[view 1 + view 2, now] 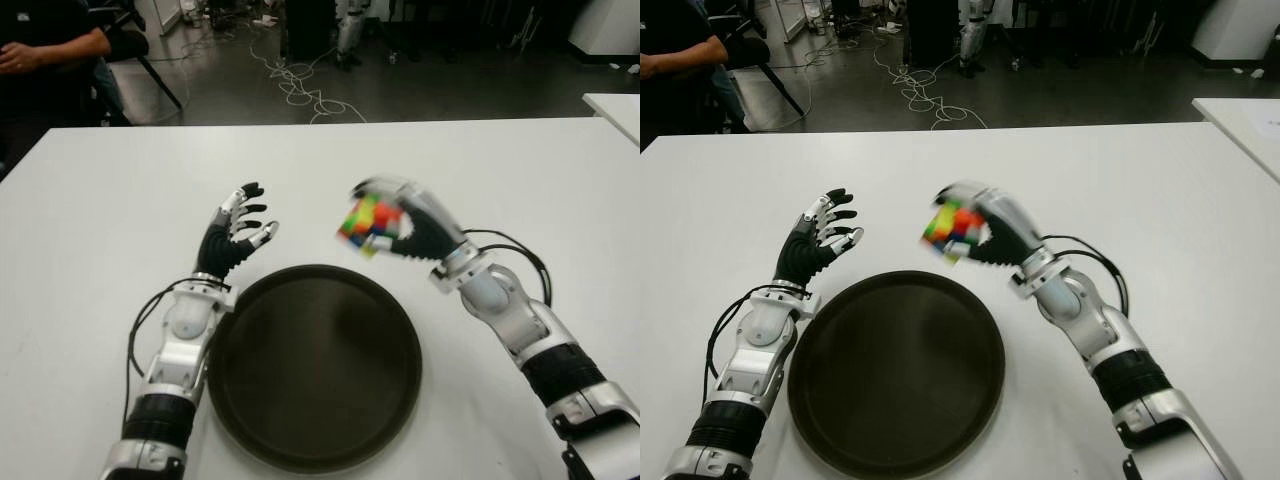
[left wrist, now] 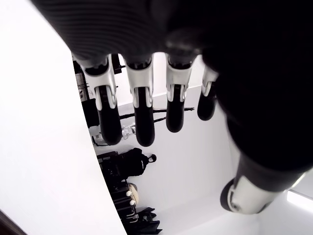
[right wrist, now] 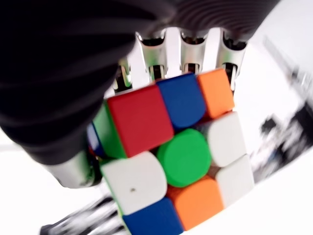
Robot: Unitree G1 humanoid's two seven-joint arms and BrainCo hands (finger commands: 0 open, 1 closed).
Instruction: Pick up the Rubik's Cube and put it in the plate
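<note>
The Rubik's Cube (image 1: 368,224) is held above the table by my right hand (image 1: 395,222), just beyond the far right rim of the plate (image 1: 250,395). Close up in the right wrist view, the cube (image 3: 171,156) shows red, blue, orange, green and white tiles, with my fingers (image 3: 188,46) wrapped over its far side. The plate is a dark round dish lying on the white table (image 1: 100,220) in front of me, with nothing in it. My left hand (image 1: 240,228) is raised at the plate's far left side, fingers (image 2: 142,112) spread and holding nothing.
A second white table's corner (image 1: 615,105) shows at the far right. A seated person (image 1: 50,45) is at the back left, beyond the table. Cables (image 1: 300,85) lie on the dark floor behind the table.
</note>
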